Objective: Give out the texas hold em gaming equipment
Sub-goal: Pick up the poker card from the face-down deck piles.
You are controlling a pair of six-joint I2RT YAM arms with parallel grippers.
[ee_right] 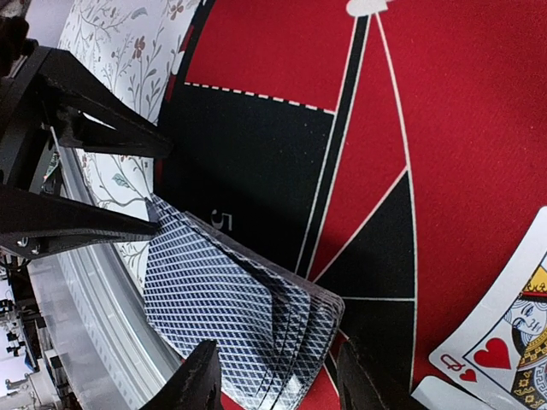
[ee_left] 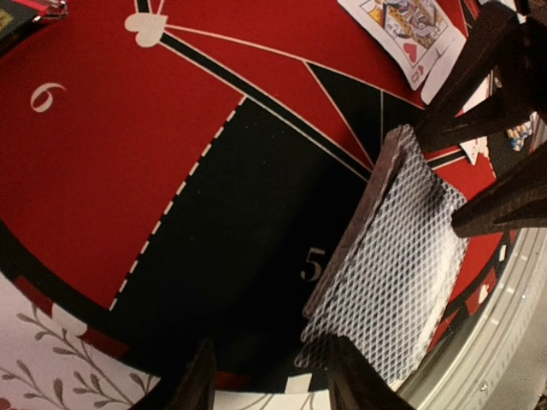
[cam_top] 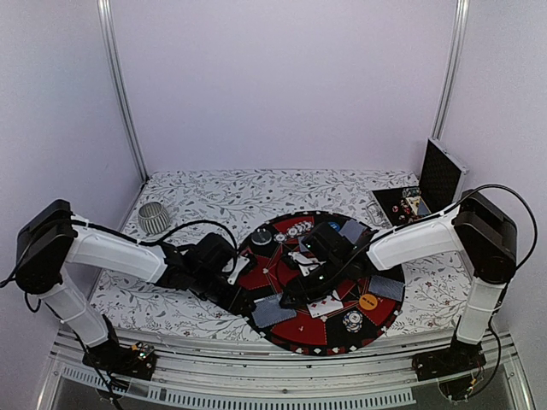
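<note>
The right gripper [ee_right: 278, 352] is gripping the pack of cards [ee_left: 402, 265] and is holding it tilted at the black field marked 5, at the near edge of the round mat [ee_left: 102, 188], close to the near edge of the table [cam_top: 214, 192]. The left gripper [ee_left: 272, 354] is standing half open at the other end of the pack, one finger touching its corner. A face-up queen of hearts [ee_right: 504, 342] is lying on the mat nearby.

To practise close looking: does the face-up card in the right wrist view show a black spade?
No, the face-up card carries a red heart in its corner.
</note>
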